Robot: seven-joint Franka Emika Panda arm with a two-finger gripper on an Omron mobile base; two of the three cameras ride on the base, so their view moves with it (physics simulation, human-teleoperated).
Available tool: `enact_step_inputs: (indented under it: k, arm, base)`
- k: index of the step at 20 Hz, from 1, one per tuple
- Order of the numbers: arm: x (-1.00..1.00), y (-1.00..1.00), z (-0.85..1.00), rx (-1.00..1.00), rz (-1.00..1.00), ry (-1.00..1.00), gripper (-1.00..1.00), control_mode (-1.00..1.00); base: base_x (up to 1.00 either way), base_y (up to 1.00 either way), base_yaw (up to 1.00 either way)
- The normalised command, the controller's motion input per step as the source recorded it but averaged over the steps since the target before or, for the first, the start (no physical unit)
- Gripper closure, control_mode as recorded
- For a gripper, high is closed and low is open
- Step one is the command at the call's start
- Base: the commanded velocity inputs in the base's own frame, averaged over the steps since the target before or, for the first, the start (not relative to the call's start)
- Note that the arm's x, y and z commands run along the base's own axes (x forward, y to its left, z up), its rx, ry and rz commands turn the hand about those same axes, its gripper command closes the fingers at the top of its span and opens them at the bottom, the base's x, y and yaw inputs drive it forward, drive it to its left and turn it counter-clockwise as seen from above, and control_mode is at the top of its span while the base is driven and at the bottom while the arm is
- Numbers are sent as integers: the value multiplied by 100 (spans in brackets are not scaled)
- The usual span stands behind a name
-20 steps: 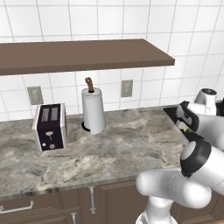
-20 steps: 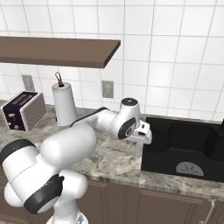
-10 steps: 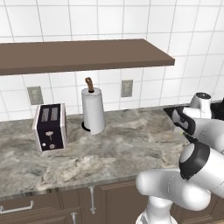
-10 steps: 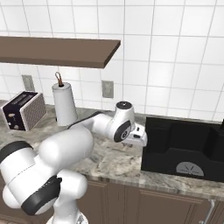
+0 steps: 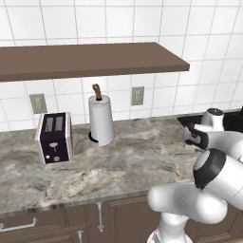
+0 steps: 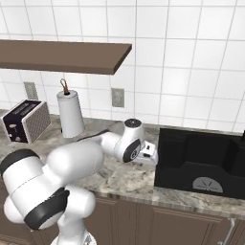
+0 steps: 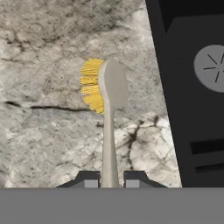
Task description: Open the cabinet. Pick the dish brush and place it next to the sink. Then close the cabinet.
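My jaws are clamped on the dish brush [image 7: 108, 109] handle. Its yellow bristles hang over the marble tabletop [image 7: 43, 131], beside the black sink [image 7: 192, 87].

The dish brush [image 7: 107, 96] is showing yellow bristles on a pale cream head and handle. Grey-brown veined marble is covering the counter [image 5: 118, 161]. The sink [image 6: 201, 162] is looking black, the toaster [image 5: 54, 137] dark with silver sides, the shelf [image 5: 90, 59] brown, the paper-towel roll [image 5: 101, 121] white.
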Motion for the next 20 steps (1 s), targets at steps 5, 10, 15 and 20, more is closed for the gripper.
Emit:
enact_step_inputs:
  k: [5,10,15,20]
  arm:
    - [15,2,-40,0,0,0,100,-100]
    - [19,1,-27,0,0,0,100,-100]
    - [13,0,-14,0,0,0,100,-100]
    - [0,0,0,0,0,0,-100,-100]
  base:
    - [0,0,0]
    - [0,0,0]
    - [0,0,0]
    - [0,0,0]
